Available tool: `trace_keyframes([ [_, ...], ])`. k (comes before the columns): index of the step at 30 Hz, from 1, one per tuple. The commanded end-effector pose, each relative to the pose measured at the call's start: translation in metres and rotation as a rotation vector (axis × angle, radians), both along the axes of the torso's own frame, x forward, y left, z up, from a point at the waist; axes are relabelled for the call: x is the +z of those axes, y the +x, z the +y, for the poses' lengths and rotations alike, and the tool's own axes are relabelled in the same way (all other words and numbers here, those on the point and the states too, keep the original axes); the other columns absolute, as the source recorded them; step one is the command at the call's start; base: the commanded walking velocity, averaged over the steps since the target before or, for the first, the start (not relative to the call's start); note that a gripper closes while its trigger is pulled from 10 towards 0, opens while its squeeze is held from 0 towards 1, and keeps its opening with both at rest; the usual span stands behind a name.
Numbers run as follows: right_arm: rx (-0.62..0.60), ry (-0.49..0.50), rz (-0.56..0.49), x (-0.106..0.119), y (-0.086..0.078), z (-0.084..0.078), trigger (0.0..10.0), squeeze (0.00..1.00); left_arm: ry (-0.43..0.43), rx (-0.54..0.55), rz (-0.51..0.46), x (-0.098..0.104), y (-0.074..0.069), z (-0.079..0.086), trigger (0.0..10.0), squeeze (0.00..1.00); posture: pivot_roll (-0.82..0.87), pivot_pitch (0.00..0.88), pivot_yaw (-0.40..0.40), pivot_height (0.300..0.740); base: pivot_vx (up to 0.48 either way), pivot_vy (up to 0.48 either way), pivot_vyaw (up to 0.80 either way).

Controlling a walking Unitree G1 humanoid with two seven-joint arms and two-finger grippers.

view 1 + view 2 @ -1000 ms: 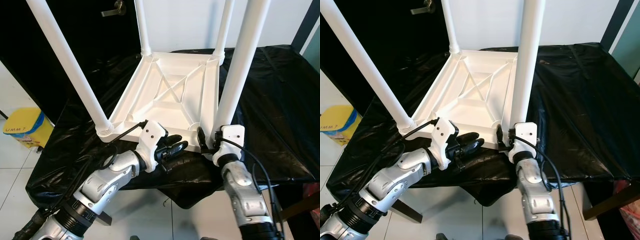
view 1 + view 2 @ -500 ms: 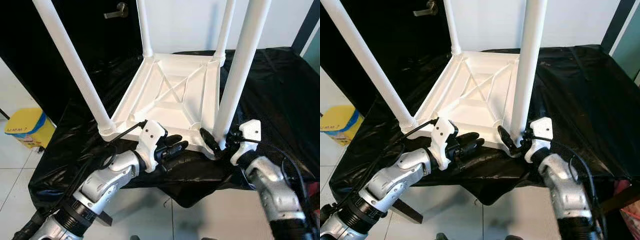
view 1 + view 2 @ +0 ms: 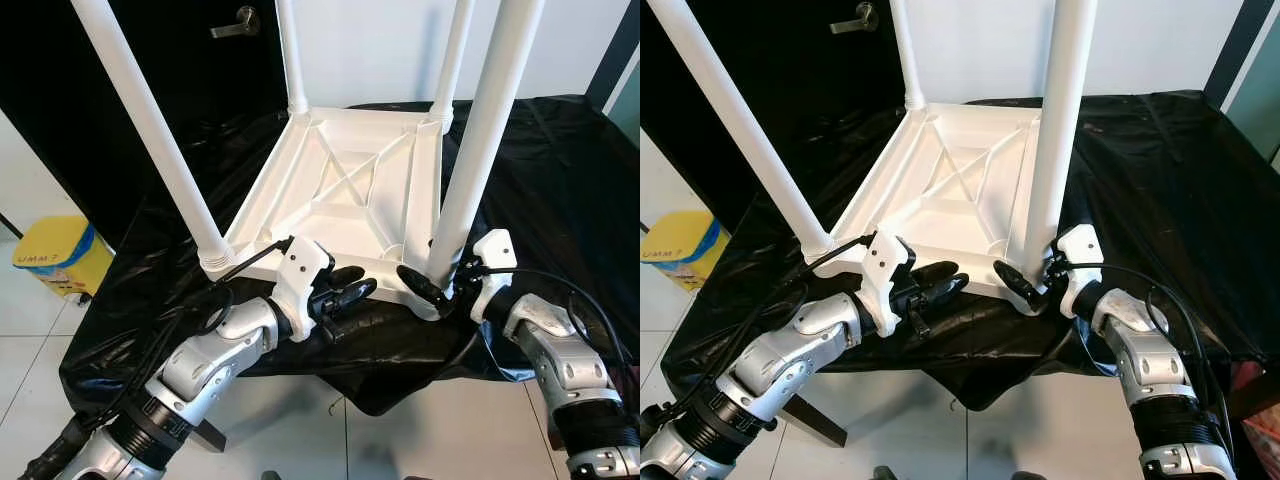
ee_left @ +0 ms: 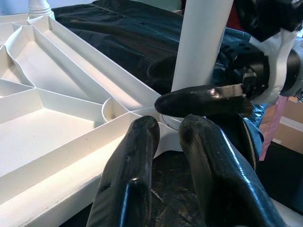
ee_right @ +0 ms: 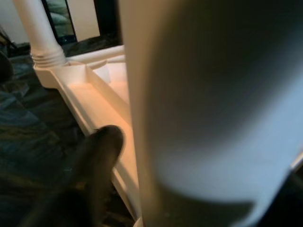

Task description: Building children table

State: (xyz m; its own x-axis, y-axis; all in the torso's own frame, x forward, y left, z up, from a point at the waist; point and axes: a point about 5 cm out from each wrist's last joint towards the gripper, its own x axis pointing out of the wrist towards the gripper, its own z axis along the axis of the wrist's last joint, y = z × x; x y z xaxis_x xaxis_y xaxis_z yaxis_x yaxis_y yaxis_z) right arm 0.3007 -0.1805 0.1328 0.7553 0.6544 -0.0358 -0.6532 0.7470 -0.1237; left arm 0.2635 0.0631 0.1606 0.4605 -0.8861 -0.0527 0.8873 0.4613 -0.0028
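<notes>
While the right gripper (image 3: 428, 287) clamps the base of the near right leg (image 3: 470, 170) of the upturned table (image 3: 350, 200) on the black-draped surface (image 3: 560, 200), a skewed twist could cross its thread. Left gripper (image 3: 350, 288), nearly closed and empty, rests at the rim. I count four legs, one table, two grippers.

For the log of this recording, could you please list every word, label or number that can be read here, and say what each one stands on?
"UMM?" or close to it: dark handwriting on the yellow bin on the floor at the robot's left; the letters are small and uncertain.
No other readable text; the white table bears none.
</notes>
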Motion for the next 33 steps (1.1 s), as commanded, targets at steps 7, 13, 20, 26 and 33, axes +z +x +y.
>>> trace_keyframes([
  [7,0.034,-0.019,0.011,-0.004,0.0,-0.002,0.0,0.0,-0.004,-0.27,0.0,0.006,-0.012,-0.002,10.0,0.0,-0.15,0.021,0.06,0.74,0.0,0.0,0.0],
  [13,0.01,-0.014,0.025,-0.007,-0.002,-0.006,10.0,0.0,-0.009,-0.268,0.004,0.006,-0.013,-0.002,10.0,0.0,-0.16,0.026,0.061,0.74,0.0,0.0,0.0],
  [20,-0.069,0.032,-0.004,-0.005,-0.009,-0.007,10.0,0.0,-0.01,-0.271,0.009,0.005,-0.014,-0.002,10.0,0.0,-0.16,0.03,0.059,0.74,0.0,0.0,0.0],
  [26,-0.12,0.054,-0.025,-0.004,-0.015,-0.005,10.0,0.0,-0.012,-0.271,0.011,0.005,-0.014,-0.002,10.0,0.0,-0.16,0.031,0.059,0.74,0.0,0.0,0.0],
  [33,-0.283,0.063,-0.061,-0.004,-0.021,-0.004,10.0,0.0,-0.018,-0.279,0.013,0.005,-0.014,-0.004,10.0,0.0,-0.18,0.032,0.065,0.74,0.0,0.0,0.0],
])
